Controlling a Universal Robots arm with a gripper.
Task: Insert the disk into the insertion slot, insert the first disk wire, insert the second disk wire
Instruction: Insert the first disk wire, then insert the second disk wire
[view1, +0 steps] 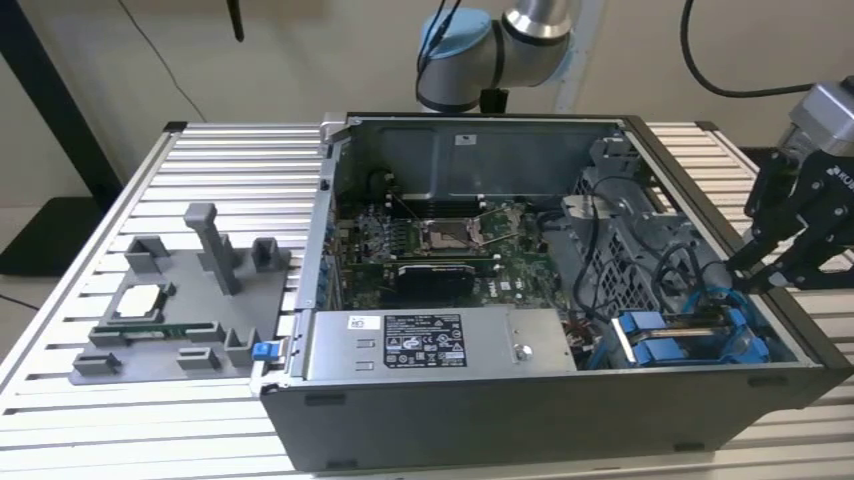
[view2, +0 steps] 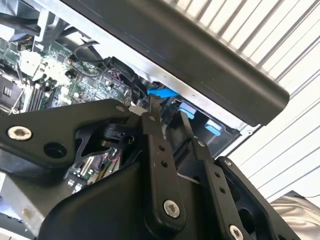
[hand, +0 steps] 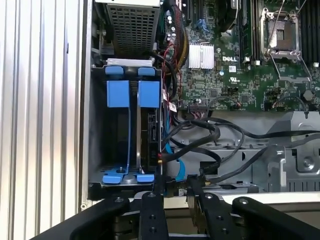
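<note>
Slatted table (view1: 80, 400) bears the open case (view1: 534, 420); your disk (hand: 150, 131) looks seated in its corner bay. Your gripper (hand: 175, 181), narrowly parted and empty, hovers beside the cables (hand: 200, 132): wire step, probably, demanding precise alignment.

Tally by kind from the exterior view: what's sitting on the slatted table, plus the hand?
Open computer case: 1
Grey parts fixture: 1
Processor chip on the fixture: 1
Green memory stick on the fixture: 1
Hand: 1
Total: 5
</note>
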